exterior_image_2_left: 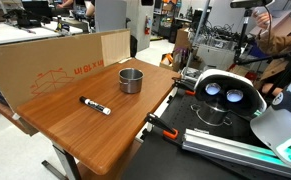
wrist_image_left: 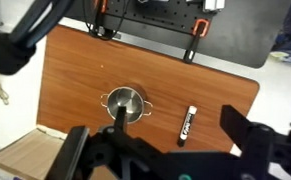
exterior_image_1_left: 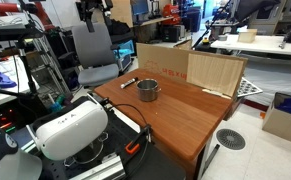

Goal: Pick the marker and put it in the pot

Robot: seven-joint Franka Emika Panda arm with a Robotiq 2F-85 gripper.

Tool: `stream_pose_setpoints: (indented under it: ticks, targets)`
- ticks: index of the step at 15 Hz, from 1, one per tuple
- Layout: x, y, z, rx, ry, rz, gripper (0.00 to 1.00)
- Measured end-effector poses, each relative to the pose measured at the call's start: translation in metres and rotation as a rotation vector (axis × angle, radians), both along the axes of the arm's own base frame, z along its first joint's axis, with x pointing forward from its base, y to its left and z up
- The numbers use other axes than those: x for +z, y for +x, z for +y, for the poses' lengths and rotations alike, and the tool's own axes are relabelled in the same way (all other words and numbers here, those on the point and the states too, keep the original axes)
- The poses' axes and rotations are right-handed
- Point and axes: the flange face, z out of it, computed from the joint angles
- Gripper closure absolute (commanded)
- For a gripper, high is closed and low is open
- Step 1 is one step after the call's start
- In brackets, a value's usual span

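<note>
The marker (wrist_image_left: pixel 188 123) is a short dark pen with a paler end. It lies flat on the wooden table, a short way from the pot, and shows in both exterior views (exterior_image_1_left: pixel 129 82) (exterior_image_2_left: pixel 95 105). The pot (wrist_image_left: pixel 125 101) is small, round, shiny metal and looks empty. It stands upright near the table's middle (exterior_image_1_left: pixel 148 91) (exterior_image_2_left: pixel 131 79). My gripper (wrist_image_left: pixel 173 110) hangs high above the table, open and empty. In the wrist view the marker lies between its two fingers and one finger overlaps the pot.
The wooden table (exterior_image_1_left: pixel 185 120) has a cardboard box (exterior_image_1_left: pixel 165 60) (exterior_image_2_left: pixel 55 60) and a pale wooden board (exterior_image_1_left: pixel 215 72) along one side. A white headset (exterior_image_1_left: pixel 70 125) (exterior_image_2_left: pixel 225 92) sits just off another edge. Orange-handled clamps (wrist_image_left: pixel 195 25) (exterior_image_2_left: pixel 160 128) grip that edge.
</note>
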Motion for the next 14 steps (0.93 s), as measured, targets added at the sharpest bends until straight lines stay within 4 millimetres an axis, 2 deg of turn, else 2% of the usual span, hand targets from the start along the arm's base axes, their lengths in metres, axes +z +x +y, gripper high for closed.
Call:
stream_pose_setpoints:
  ticks: [6,14]
  targets:
    - [-0.016,0.008,0.000,-0.015,0.050,-0.084,0.00]
    - [-0.069,0.032,-0.001,-0.011,0.110,-0.091,0.00]
